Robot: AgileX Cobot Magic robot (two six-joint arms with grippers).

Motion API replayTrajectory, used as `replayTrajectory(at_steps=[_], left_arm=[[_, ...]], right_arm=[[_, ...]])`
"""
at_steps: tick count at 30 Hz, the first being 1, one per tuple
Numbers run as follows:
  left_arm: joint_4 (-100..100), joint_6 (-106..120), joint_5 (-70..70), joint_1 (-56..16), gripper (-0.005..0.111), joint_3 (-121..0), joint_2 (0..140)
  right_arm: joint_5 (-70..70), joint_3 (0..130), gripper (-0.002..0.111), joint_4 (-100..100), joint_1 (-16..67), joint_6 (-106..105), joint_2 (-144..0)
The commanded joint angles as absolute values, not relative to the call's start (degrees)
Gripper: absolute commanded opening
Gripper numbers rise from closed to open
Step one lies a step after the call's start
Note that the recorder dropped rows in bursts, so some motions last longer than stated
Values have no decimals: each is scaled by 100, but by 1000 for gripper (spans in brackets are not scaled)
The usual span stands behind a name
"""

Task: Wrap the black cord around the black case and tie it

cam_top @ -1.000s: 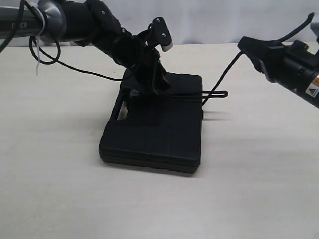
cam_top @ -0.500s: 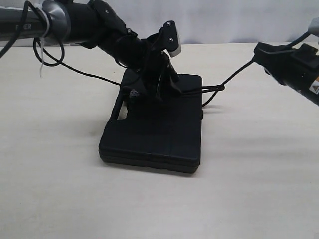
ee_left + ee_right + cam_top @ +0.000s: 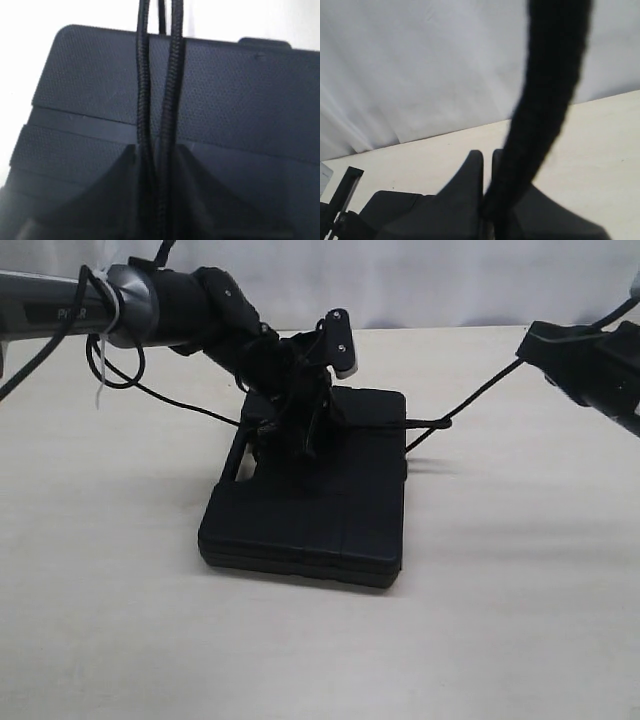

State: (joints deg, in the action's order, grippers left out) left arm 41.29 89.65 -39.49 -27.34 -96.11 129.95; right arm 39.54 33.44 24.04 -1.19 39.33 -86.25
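The black case (image 3: 310,515) lies flat on the table, its handle slot at the far left. My left gripper (image 3: 300,435) is down on the far part of the lid. The left wrist view has it (image 3: 157,165) shut on two strands of the black cord (image 3: 172,75), which run over the ribbed lid (image 3: 240,100). From the case's right edge the cord (image 3: 470,400) rises in a straight, tight line to my right gripper (image 3: 535,345). In the right wrist view that gripper (image 3: 487,160) is shut on the cord (image 3: 545,90), held above the table.
A thin smooth cable (image 3: 170,392) hangs from the left arm (image 3: 150,305) and trails to the case's far left corner. The pale table (image 3: 120,590) stretches round the case on all sides. A white backdrop (image 3: 450,280) closes the far edge.
My left gripper has sunk lower onto the case lid. My right gripper has drawn away to the right, and the slack loop beside the case has pulled straighter.
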Motion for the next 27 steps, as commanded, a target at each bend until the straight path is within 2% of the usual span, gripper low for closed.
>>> replayTrajectory(at_steps=[1, 6, 13, 19, 25, 27], left_arm=[[3183, 8397, -4006, -2753, 0, -9611, 12986], [2713, 7815, -4068, -2731, 0, -9611, 12830], [2263, 7640, -4439, -2669, 0, -9611, 12749], [2310, 7536, -4439, -2538, 0, -9611, 12749], [2310, 7508, -4416, -2538, 0, -9611, 12749], [2310, 7508, -4416, -2538, 0, -9611, 12749]], right_arm=[[3546, 3325, 4, 2236, -145, 3501, -8134], [2952, 3325, 4, 1399, -145, 2610, -7729], [2688, 3325, 4, -2285, -311, -1019, -8473], [2736, 3247, 4, -2333, -936, -853, -9219], [2885, 3257, 4, -2144, -936, -824, -9460], [2844, 3257, 4, -2261, -936, -1395, -9450]])
